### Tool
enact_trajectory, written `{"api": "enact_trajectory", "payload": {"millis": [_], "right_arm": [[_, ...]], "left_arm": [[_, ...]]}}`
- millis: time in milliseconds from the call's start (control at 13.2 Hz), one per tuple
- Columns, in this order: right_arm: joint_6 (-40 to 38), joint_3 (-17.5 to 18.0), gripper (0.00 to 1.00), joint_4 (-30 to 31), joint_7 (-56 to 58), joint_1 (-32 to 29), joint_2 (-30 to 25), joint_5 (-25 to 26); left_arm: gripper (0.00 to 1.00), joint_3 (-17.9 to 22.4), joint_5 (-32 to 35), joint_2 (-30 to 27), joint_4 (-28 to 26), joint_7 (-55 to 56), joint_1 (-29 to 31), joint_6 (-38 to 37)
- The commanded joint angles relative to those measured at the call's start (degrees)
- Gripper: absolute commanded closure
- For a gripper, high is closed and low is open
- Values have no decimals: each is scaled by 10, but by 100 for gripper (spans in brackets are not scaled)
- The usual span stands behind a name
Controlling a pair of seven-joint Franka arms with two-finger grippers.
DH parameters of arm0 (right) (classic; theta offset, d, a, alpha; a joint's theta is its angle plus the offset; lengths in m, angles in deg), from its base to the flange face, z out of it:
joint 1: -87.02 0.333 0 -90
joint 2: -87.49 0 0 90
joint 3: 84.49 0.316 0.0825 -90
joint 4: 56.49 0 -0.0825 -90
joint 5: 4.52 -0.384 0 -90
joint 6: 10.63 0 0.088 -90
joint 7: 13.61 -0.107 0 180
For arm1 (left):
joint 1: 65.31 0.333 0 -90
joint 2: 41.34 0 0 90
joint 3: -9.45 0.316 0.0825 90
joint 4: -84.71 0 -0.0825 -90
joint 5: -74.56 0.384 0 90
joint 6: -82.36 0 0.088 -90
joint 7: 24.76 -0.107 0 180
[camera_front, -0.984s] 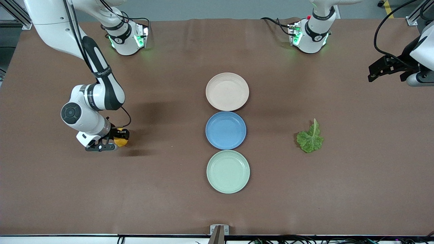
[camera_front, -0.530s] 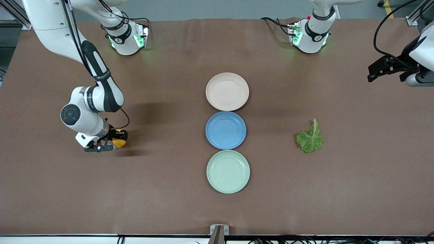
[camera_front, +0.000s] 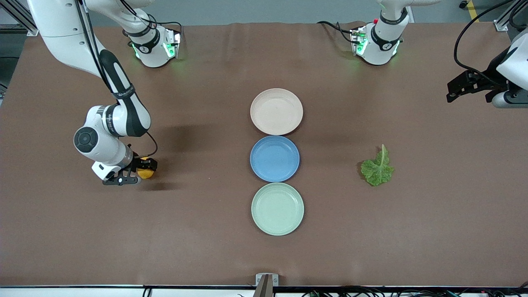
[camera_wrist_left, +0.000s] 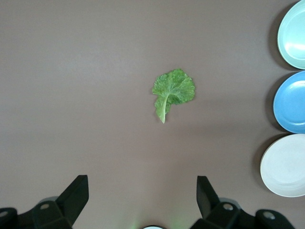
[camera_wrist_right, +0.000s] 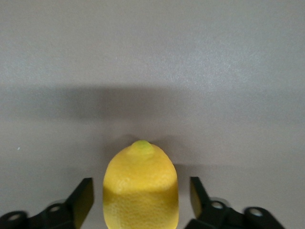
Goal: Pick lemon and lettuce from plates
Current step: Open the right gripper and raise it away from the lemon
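While the lemon [camera_front: 146, 173] is sitting low at the tabletop toward the right arm's end of the table, the right gripper [camera_front: 139, 172] is hanging around it with its fingers [camera_wrist_right: 82, 202] spread on either side and a visible gap to the fruit in the right wrist view, so it's released, not squeezing. Whether the lemon is fully resting on the brown table [camera_front: 206, 247] I can't quite tell. The left gripper [camera_front: 458, 87] is hovering over the table edge at the left arm's end, fingers [camera_wrist_left: 75, 196] wide apart and gripping nothing. The lettuce leaf [camera_front: 377, 168] is lying flat on the table, well apart from the plates. The beige-pink plate [camera_front: 276, 111], blue plate [camera_front: 274, 159] and mint green plate [camera_front: 277, 209] are lining up mid-table, beige-pink farthest from the front camera, mint nearest.
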Motion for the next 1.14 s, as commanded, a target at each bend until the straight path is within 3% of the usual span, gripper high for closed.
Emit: {"api": "enact_trajectory", "payload": {"millis": [0,378,681,1059], "right_arm": [[-40,7,0,-24,12,-6,-18,-14],[-235,-12,0,-141,14,-23,-52,2],[-361,-35,0,-197,11,-23,-105,33],[-534,-43,0,-327,12,-38,-108,48]], "left_arm": [[0,1,-9,12,11,-11,-1,22],[0,-7,-10,12,11,-10,-7,23],[0,-7,-10,12,11,-10,-7,23],[0,-7,-10,12,11,-10,-7,23]]}}
